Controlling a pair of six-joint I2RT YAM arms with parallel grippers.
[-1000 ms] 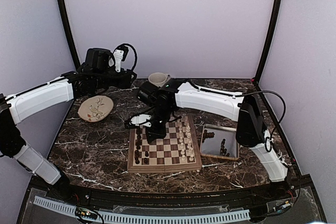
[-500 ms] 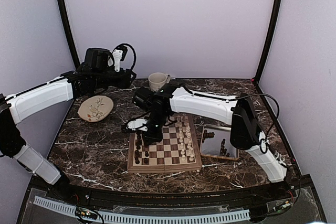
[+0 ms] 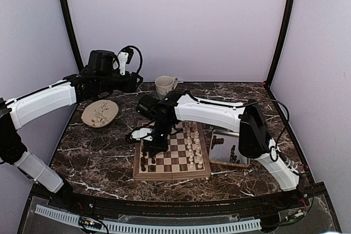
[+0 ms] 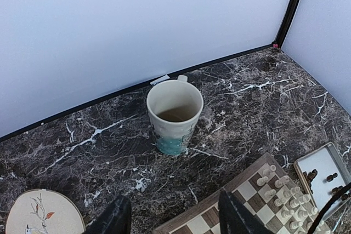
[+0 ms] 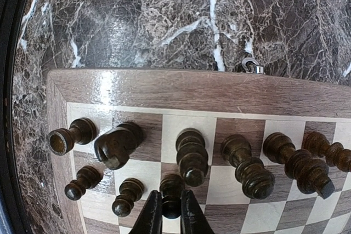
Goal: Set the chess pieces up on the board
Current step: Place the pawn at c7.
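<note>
Room: pale purple walls round a dark marble table with white veins (image 3: 104,152)
Middle: square wooden board with light and dark brown squares (image 3: 174,161); flat on the table, near the front edge
Right arm: stretched across to the left side of the board; right gripper (image 5: 170,215) low over the second row; jaws almost closed, pinching a small dark brown wooden pawn (image 5: 171,193); cannot tell if the pawn stands on its square or hangs just above it
Left arm: up at the back left, well apart from the board; left gripper (image 4: 175,223) looking down at a cream and blue-green mug (image 4: 174,114); jaws wide apart, holding nothing
Done: tiny dark brown wooden chess pieces (image 5: 192,157) lined up along the back row on the left side, six in the wrist view; two more pawns just beside the held one; cream-white chessmen (image 3: 193,149) standing on the right side
Left to do: most of the dark pawn row; a few dark pieces lying in a shiny metal tray (image 3: 222,154) just right of the board; as a guess, a bit over halfway for the dark side
Nearby: round tan plate with a twig picture (image 3: 100,113) at the left of the table
</note>
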